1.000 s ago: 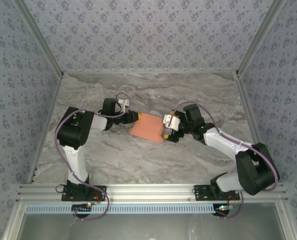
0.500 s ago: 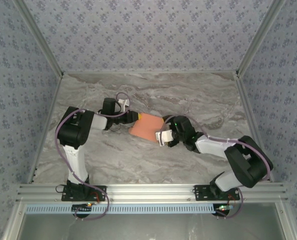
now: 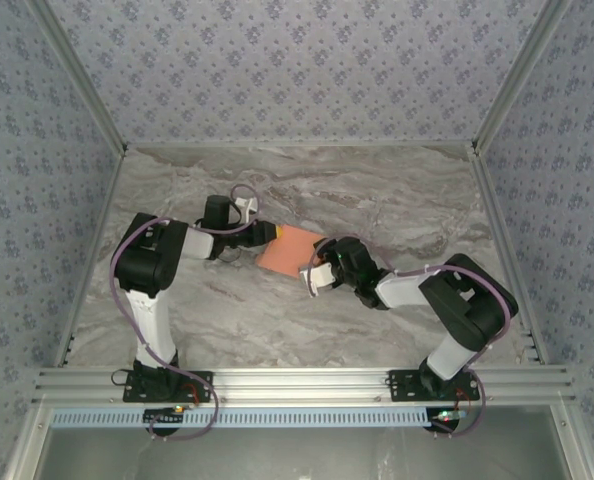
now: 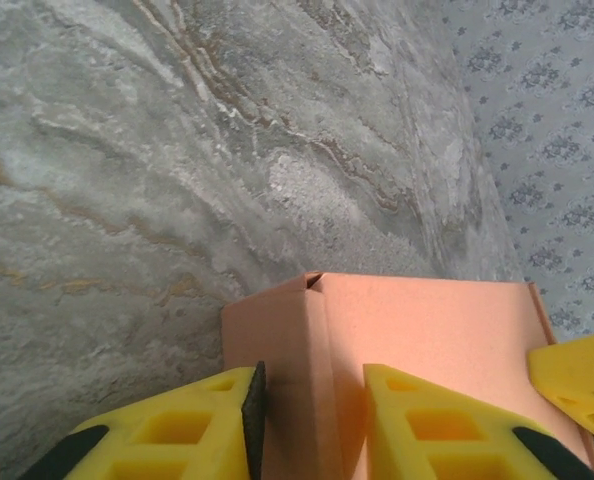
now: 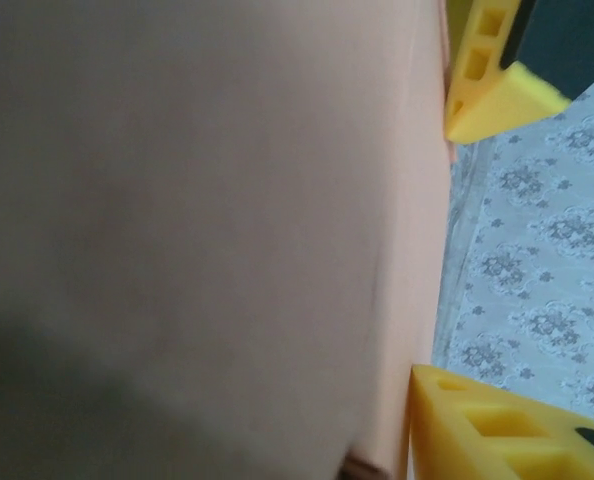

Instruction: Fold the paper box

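Tools, two: right tool (image 5: pixel 432 250) nearest, fingers spread along one edge of the paper box (image 3: pixel 289 250). Left tool (image 4: pixel 312 390) beyond, fingers astride a box corner; whether it is pinching cannot be told. Box, one, mid-worktop (image 3: pixel 397 190) between both tools. The left wrist view gives its corner seam, the top view only part of its outline.
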{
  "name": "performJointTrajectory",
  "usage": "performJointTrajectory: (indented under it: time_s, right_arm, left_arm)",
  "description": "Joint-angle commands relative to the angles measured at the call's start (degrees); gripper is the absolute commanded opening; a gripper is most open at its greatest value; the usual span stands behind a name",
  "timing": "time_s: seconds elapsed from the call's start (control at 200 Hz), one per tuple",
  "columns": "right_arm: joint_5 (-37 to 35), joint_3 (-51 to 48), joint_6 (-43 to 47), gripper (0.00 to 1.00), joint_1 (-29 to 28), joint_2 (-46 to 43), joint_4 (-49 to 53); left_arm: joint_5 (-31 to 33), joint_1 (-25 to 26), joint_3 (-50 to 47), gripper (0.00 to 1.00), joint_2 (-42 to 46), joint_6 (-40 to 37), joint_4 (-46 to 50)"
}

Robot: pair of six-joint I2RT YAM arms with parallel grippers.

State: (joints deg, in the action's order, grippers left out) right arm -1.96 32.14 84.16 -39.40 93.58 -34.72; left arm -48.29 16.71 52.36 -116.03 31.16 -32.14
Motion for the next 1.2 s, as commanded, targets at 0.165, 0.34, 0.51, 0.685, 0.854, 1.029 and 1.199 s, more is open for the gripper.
performJointTrajectory:
  time_s: [0.165, 0.34, 0.51, 0.685, 0.854, 1.029, 1.199]
  right_arm:
    - [4.24, 0.47, -9.02, 0.45, 0.82, -4.83, 5.73]
    - [17.05, 2.52, -20.48, 0.46, 5.08, -10.12, 17.49]
    - [33.66, 8.97, -28.07, 0.48, 11.29, -7.98, 31.50]
    - [37.77, 14.01, -27.41, 0.47, 12.92, -4.21, 39.09]
    - [41.66, 20.42, -30.35, 0.56, 15.77, -1.75, 46.61]
    - [39.69, 28.18, -29.32, 0.54, 15.15, 3.34, 57.20]
    - [37.89, 29.48, -30.23, 0.58, 14.59, 4.52, 57.88]
  left_arm:
    - [2.67, -4.11, -8.04, 0.47, 6.50, 10.57, -7.15]
    - [6.97, -4.66, -8.14, 0.47, 18.13, 4.94, 0.22]
    - [12.46, -5.85, -10.90, 0.48, 26.27, -0.80, 3.24]
    - [14.48, -6.11, -12.82, 0.48, 31.22, -3.27, 5.78]
    - [14.23, -5.43, -13.97, 0.48, 33.94, -5.87, 6.93]
    - [15.82, -2.70, -14.93, 0.49, 34.39, -6.46, 7.28]
    - [17.18, -1.26, -15.54, 0.52, 34.49, -7.55, 8.25]
